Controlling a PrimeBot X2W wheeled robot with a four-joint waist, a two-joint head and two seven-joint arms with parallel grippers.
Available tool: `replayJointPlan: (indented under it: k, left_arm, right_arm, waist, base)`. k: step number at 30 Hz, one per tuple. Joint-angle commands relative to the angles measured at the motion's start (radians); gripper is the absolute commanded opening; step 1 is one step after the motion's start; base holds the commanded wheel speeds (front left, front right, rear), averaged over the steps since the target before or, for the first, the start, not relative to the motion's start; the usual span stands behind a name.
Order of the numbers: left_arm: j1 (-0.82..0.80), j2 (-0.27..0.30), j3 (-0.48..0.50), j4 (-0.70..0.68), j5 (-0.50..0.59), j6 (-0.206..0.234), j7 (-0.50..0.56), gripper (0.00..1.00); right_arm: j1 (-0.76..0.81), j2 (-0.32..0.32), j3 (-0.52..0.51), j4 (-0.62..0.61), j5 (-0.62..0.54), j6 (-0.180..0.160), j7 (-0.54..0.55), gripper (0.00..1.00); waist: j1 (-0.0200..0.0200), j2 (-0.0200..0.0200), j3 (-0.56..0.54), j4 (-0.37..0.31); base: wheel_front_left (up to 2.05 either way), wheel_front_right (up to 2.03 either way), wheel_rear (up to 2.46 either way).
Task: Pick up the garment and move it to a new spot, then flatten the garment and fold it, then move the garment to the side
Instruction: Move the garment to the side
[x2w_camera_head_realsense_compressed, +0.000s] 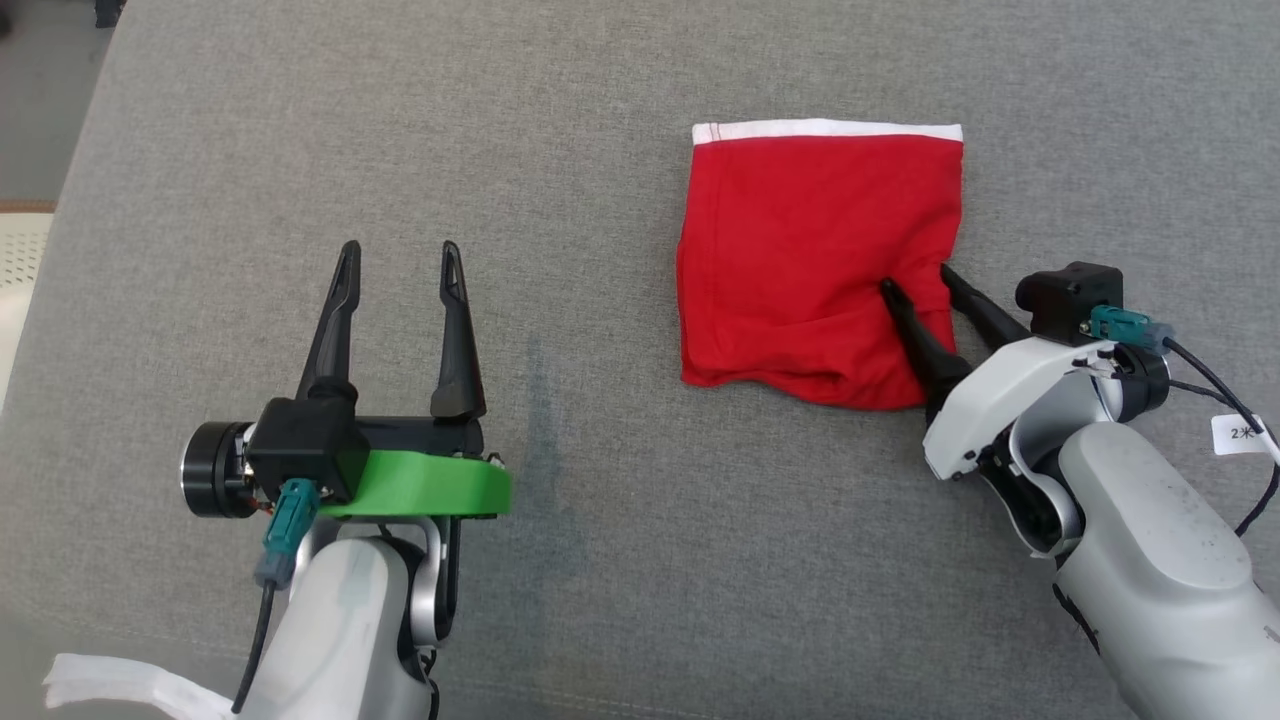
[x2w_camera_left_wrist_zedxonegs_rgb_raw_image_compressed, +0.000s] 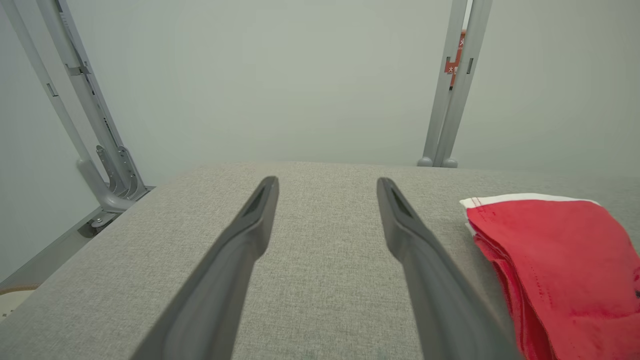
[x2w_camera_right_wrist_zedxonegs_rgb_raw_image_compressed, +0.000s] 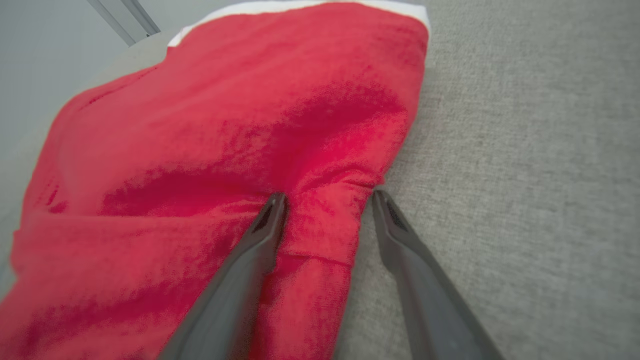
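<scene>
Garment (x2w_camera_head_realsense_compressed: 800, 230) edge lies between fingers of right pincer (x2w_camera_head_realsense_compressed: 915, 276)

The red garment (x2w_camera_head_realsense_compressed: 800, 260) is soft, matt knitted cloth edged in white, the grey surface (x2w_camera_head_realsense_compressed: 600, 560) is coarse woven fabric, the dark fingers (x2w_camera_head_realsense_compressed: 458, 340) look like matt plastic, and the green bracket (x2w_camera_head_realsense_compressed: 430, 490) is smooth, faintly shiny plastic

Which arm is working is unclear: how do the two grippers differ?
The right gripper straddles the right edge of the red garment; the left gripper sits over bare grey surface. The left gripper wears a green band; the right's housing is white. Both are open.
</scene>
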Motion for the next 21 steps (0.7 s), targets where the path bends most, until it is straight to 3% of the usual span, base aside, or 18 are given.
replayJointPlan:
  k: [1, 6, 13, 21]
  left_arm:
    - [-0.003, -0.001, 0.011, -0.001, 0.012, -0.005, -0.004, 1.0]
    - [0.024, 0.009, 0.034, -0.013, 0.032, -0.008, -0.004, 1.0]
    - [0.05, 0.045, 0.076, -0.037, 0.056, -0.004, -0.004, 1.0]
    - [0.007, 0.065, 0.071, -0.049, 0.066, -0.016, 0.0, 1.0]
  right_arm:
    - [0.039, -0.003, 0.022, 0.044, 0.014, -0.002, 0.008, 0.0]
    - [0.041, -0.026, 0.033, 0.025, 0.022, -0.003, -0.045, 0.0]
    - [0.083, -0.063, 0.045, -0.012, 0.044, -0.003, -0.096, 0.0]
    - [0.063, -0.153, 0.062, -0.027, 0.083, -0.002, -0.115, 0.0]
  waist:
    - [-0.0001, 0.0, -0.01, -0.017]
    - [-0.0001, 0.0, -0.03, -0.081]
    - [-0.0001, 0.0, -0.055, -0.246]
    - [-0.0001, 0.0, -0.04, -0.393]
  base:
    - [0.0, 0.0, 0.0]
    - [0.0, 0.0, 0.0]
    - [0.0, 0.0, 0.0]
    - [0.0, 0.0, 0.0]
